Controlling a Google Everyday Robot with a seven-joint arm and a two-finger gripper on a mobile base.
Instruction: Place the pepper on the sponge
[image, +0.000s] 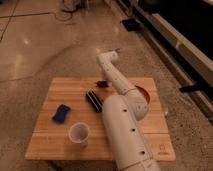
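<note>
The pepper (102, 83) is a small dark red shape lying on the wooden table (55, 90) near its far edge. The blue sponge (61, 113) lies flat on the left half of the table, well apart from the pepper. My white arm rises from the lower middle, bends high at the far edge, and comes down over the pepper. The gripper (103, 79) sits at or just above the pepper, largely merged with the arm's outline. Whether it touches the pepper cannot be made out.
A black rectangular bar (93, 100) lies between the pepper and the sponge. A white cup (79, 134) stands near the front edge. A brown bowl (144, 94) shows partly behind the arm on the right. Dark shelving runs along the right wall.
</note>
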